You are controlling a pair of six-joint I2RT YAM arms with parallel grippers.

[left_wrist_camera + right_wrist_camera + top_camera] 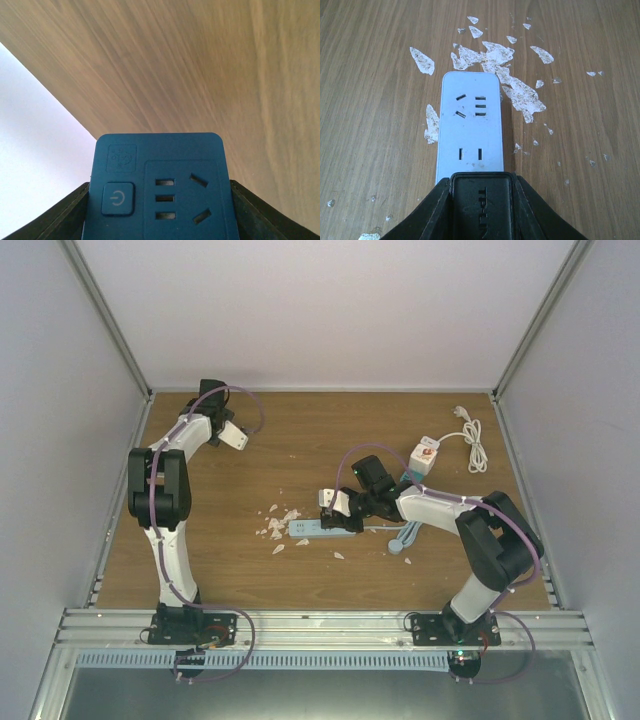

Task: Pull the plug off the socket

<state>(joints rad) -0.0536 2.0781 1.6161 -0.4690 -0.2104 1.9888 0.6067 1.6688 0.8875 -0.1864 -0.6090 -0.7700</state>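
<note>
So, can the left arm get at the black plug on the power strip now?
Probably not: the left end effector holds a socket block far from it, and the right end effector is clamped around the black plug.

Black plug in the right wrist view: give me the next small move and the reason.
Probably draw the right gripper straight up off the power strip: it is shut on the black plug, which sits plugged into the strip lying flat.

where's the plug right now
Right wrist view, bottom centre: the plug is clamped in the jaws of the right gripper, at the near end of the light blue strip, which lies mid-table among white flakes.
</note>
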